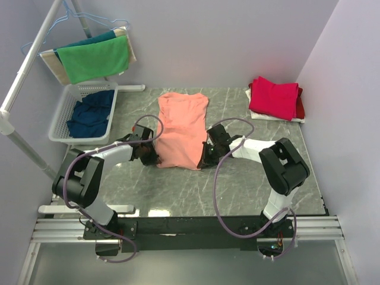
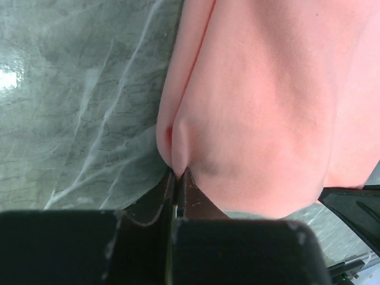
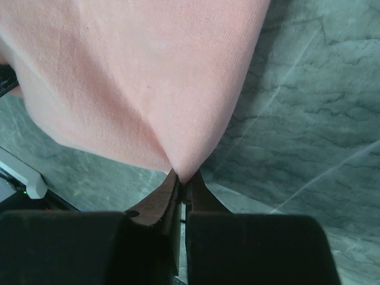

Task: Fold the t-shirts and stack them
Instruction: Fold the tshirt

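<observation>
**state.** the salmon-orange t-shirt (image 1: 181, 127) lies at the middle of the table (image 1: 249, 190). its collar end points to the far wall and its near hem points to the arm bases. it forms a long, narrow panel, and no sleeve shows at either side.

**end effectors.** the left gripper (image 1: 146, 152) is at the near left corner of the hem. the left wrist view shows its jaws closed on a small pucker of cloth. the right gripper (image 1: 208, 152) is at the near right corner. the right wrist view shows the same closed pinch, with cloth fanning out from the tips.

**other items.** a folded crimson-pink t-shirt (image 1: 273, 98) lies on a red t-shirt (image 1: 300, 107) at the far right corner. a dark navy t-shirt (image 1: 89, 113) lies crumpled in the white basket (image 1: 62, 135) at the left.

**handling.**
- the cloth is probably light, soft and limp, with no stiffness of its own.
- it is likely to sag between the two pinch points.
- the hem corners are the correct hold, because they keep the near edge straight.
- both arms probably need equal height and pace, as uneven travel would skew the fold.
- the smooth tabletop gives little grip, so the far half may slide when the hem is carried over.
</observation>
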You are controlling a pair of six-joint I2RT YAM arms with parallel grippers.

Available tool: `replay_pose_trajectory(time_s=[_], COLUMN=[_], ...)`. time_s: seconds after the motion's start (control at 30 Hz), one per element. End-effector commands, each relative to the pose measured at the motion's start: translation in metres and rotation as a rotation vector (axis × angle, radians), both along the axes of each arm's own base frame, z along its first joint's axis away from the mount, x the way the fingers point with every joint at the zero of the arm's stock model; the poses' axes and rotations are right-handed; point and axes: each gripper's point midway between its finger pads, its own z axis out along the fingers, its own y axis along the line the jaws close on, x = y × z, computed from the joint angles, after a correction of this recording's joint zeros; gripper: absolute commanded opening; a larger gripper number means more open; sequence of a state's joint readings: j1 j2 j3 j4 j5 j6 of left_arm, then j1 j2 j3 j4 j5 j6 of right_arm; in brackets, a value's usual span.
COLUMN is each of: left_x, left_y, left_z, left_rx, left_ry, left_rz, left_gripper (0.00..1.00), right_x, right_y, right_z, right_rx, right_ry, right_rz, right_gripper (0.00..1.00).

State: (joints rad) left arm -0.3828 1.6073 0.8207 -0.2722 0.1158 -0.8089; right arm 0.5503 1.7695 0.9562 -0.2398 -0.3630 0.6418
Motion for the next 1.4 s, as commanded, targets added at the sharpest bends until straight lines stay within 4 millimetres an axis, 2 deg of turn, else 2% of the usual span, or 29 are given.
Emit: replay_pose_trajectory(time_s=[0.0, 0.23, 0.37, 0.4, 0.67, 0.8, 0.97, 1.07, 1.1, 1.17, 1.2, 1.23, 1.37], left_x=[-0.049, -0.083, -0.096, -0.102, -0.133, -0.148, -0.151, -0.142, -0.134, -0.125, -0.117, -0.113, -0.094], left_y=[0.027, 0.028, 0.030, 0.031, 0.026, 0.024, 0.024, 0.024, 0.023, 0.025, 0.024, 0.025, 0.022], left_z=[-0.025, 0.007, 0.030, 0.031, 0.048, 0.053, 0.061, 0.070, 0.080, 0.086, 0.097, 0.102, 0.127], left_rx=[0.115, 0.052, 0.012, 0.009, -0.058, -0.066, -0.067, -0.050, -0.049, -0.023, -0.021, -0.015, -0.006], left_ry=[0.149, 0.158, 0.124, 0.137, 0.149, 0.162, 0.153, 0.133, 0.110, 0.089, 0.063, 0.050, -0.008], left_rz=[0.005, 0.042, 0.048, 0.046, 0.027, 0.036, 0.050, 0.068, 0.072, 0.084, 0.092, 0.098, 0.112], left_gripper=[0.01, 0.01, 0.01, 0.01, 0.01, 0.01, 0.01, 0.01, 0.01, 0.01, 0.01, 0.01, 0.01], right_x=[-0.008, -0.040, -0.067, -0.071, -0.108, -0.115, -0.111, -0.103, -0.100, -0.091, -0.086, -0.078, -0.058], right_y=[-0.005, -0.012, -0.013, -0.012, -0.010, -0.011, -0.013, -0.012, -0.012, -0.011, -0.011, -0.008, -0.008], right_z=[0.010, 0.021, 0.026, 0.032, 0.048, 0.058, 0.071, 0.083, 0.087, 0.099, 0.104, 0.115, 0.133], right_rx=[-0.063, -0.069, -0.056, -0.040, -0.018, 0.000, 0.002, -0.011, -0.018, -0.031, -0.038, -0.037, -0.065], right_ry=[-0.024, -0.007, 0.010, 0.000, 0.015, 0.001, -0.032, -0.069, -0.081, -0.124, -0.139, -0.176, -0.234], right_rz=[0.030, 0.070, 0.091, 0.096, 0.146, 0.149, 0.144, 0.147, 0.146, 0.146, 0.140, 0.133, 0.128], right_gripper=[0.00, 0.00, 0.00, 0.00, 0.00, 0.00, 0.00, 0.00, 0.00, 0.00, 0.00, 0.00, 0.00])
